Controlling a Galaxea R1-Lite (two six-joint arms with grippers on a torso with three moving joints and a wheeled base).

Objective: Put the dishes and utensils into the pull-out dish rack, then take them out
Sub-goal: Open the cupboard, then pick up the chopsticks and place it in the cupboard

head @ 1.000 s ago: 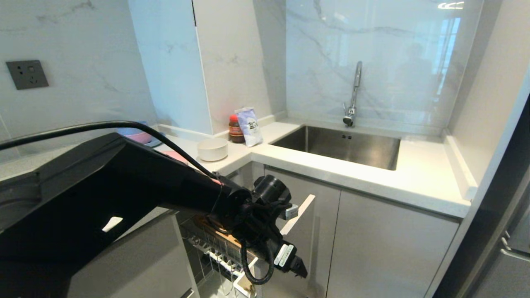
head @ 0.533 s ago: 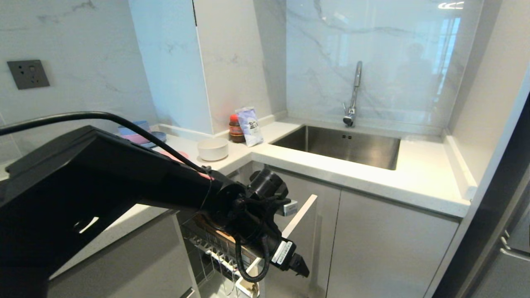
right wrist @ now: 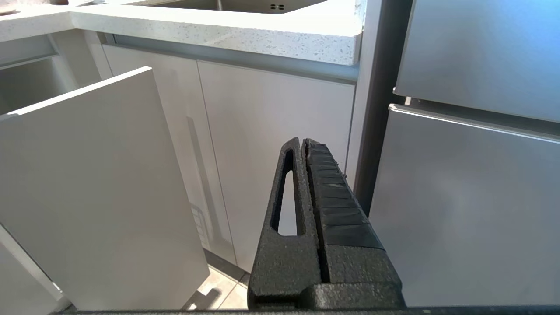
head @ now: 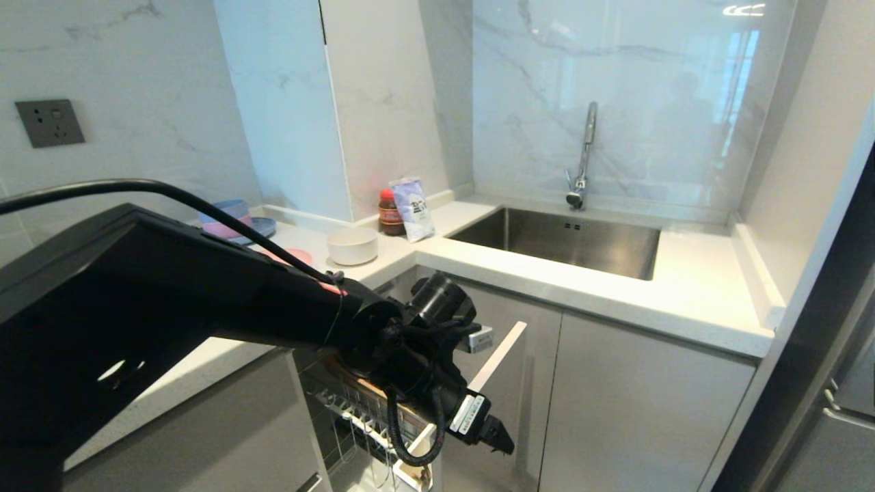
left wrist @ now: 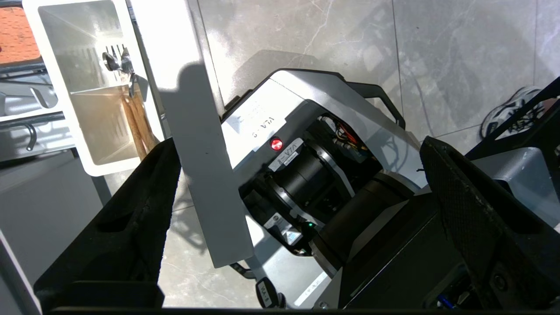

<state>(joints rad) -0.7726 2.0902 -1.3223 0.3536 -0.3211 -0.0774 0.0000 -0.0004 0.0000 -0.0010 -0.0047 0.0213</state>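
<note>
Wide apart stand the jaws of the left gripper [left wrist: 302,227], and nothing is between them; it points down beside the grey front panel [left wrist: 199,144] of the pull-out dish rack [head: 362,417], just next to the white cutlery cup [left wrist: 81,87]. In this cup the chopsticks [left wrist: 138,124] and the fork [left wrist: 118,59] already stand, leaning toward one corner. The pink plate [head: 290,256] and the off-white bowl [head: 352,246] are on the counter [head: 601,287], near each other, with the stacked blue and pink bowls [head: 229,215] further back. The right gripper [right wrist: 306,144] hangs low by the cupboard doors with its jaws pressed together and empty. The chopsticks are light, stiff and thin, so they can roll or slip out of a grip; probably it is best to take them together near the upper ends, above the cup's rim. The fork is smooth metal and slippery, and its handle seems hidden deep in the cup, so only the tines are free for holding. The plate and bowl look hard and breakable; their rim is the place to hold.
</note>
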